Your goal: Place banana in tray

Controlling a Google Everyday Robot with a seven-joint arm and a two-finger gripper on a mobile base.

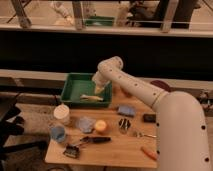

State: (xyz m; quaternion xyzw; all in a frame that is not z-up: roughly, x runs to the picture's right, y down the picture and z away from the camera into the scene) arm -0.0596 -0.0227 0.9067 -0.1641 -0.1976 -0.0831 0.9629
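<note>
The green tray sits at the back left of the wooden table. The pale yellow banana lies flat inside it, near the tray's front right corner. My gripper hangs over the right part of the tray, just above and slightly right of the banana, apart from it. The white arm reaches in from the lower right.
A white round tub, a blue cup, a blue cloth, a yellow-orange ball, a blue sponge, a metal cup, a black brush and small tools lie on the table.
</note>
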